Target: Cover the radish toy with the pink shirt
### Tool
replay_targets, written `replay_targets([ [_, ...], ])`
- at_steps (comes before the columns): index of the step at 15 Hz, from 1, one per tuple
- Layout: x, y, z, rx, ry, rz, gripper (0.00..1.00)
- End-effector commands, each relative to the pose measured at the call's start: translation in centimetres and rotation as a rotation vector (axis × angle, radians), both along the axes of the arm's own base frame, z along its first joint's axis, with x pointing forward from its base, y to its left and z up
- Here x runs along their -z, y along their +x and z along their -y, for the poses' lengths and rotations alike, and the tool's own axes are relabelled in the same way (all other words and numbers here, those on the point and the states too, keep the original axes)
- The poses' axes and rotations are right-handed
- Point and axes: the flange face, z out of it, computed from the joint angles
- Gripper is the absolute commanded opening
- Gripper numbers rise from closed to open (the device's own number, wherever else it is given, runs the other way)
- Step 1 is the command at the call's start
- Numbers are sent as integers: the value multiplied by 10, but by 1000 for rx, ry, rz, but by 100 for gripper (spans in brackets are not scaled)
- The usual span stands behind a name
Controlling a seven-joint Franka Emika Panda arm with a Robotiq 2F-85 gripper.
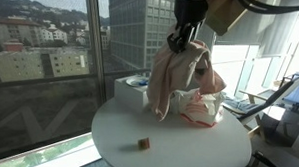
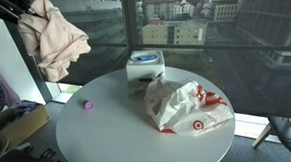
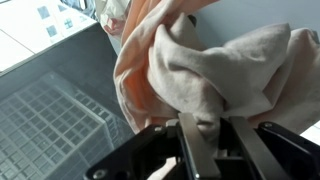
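The gripper [image 1: 184, 37] hangs high above the table [image 1: 217, 151], jaws clamped tight on a fold of the shirt [image 1: 178, 79]. The wrist view makes that plain, with cloth bunched between the fingers [image 3: 186, 145] and spilling away in pale pink folds. Pinched at one point, the shirt dangles long and loose with its lower edge clear of the tabletop. That height looks purposeful, since it lets the cloth travel over things without dragging on them. And the radish [image 2: 88, 105]? It's a tiny pink thing, alone on bare table near the rim and well apart from the crumpled white bag [image 2: 182, 104] with its red logo. The white box [image 2: 145, 63] sits further off, behind the bag. The radish is uncovered and nothing touches it. In an exterior view the shirt seems to hang nearer the bag than the radish [image 1: 143, 143], so by my reading this is the carry — cloth lifted, target not yet reached. The next move calls for bringing the hanging cloth right over the radish, lowering until it pools, then letting go. The risk is that a shirt held in a bunch may drop as a lump rather than spread — it could land beside so small a target, or nudge it away. The trailing edge could also catch the bag on the way across.
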Motion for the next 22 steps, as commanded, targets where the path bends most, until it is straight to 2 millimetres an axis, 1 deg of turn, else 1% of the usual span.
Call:
replay_targets([
  [1, 19, 42, 20, -18, 9, -68, 4],
  [2, 33, 56, 28, -23, 17, -100, 4],
  [5, 83, 98, 56, -29, 31, -198, 4],
  [7, 127, 126, 77, -7, 45, -273, 4],
  [10, 194, 154, 109, 38, 75, -391, 4],
  [13, 256, 172, 135, 75, 112, -473, 4],
  [15, 291, 180, 148, 80, 137, -499, 4],
  [18, 332, 186, 159, 73, 190, -525, 4],
  [20, 351, 189, 163, 71, 214, -535, 4],
  [22, 364, 191, 164, 73, 232, -543, 4],
])
